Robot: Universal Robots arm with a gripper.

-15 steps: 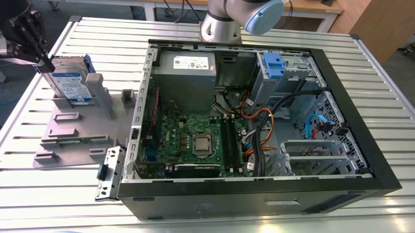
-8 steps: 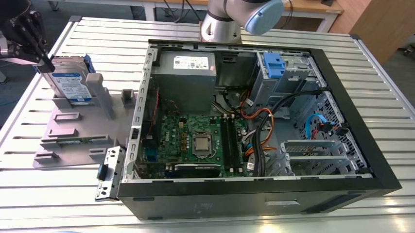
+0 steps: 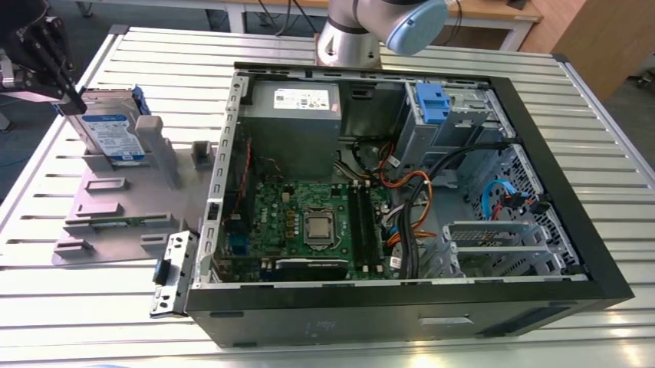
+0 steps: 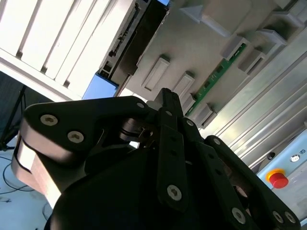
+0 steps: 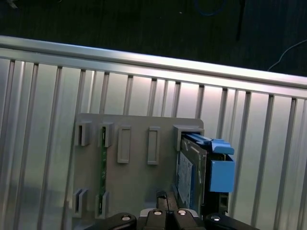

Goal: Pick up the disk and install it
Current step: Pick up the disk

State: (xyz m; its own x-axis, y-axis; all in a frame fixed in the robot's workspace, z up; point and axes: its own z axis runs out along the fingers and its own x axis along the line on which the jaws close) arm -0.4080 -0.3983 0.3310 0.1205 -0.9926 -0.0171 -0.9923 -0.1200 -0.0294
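The disk [image 3: 109, 132] stands on edge in a slot at the far end of a grey fixture plate [image 3: 113, 218], on the exterior view's left beside the open computer case [image 3: 409, 192]. It is silver with a white-and-blue label and sits in a blue carrier frame [image 5: 220, 171]. In the first wrist view the disk [image 5: 191, 170] is close to my black gripper [image 5: 165, 195]. In the exterior view my gripper [image 3: 70, 103] hangs at the disk's upper corner, touching or almost touching it. In the second wrist view my gripper [image 4: 167, 93] points at the fixture plate [image 4: 206, 52].
The case holds a motherboard [image 3: 307, 222], a power supply [image 3: 294, 115], cables and a drive bay with a blue carrier [image 3: 432, 103]. The robot base [image 3: 348, 38] stands behind the case. A red stop button [image 4: 277, 179] sits on a light-blue unit beyond the edge of the slatted table [image 3: 61, 291].
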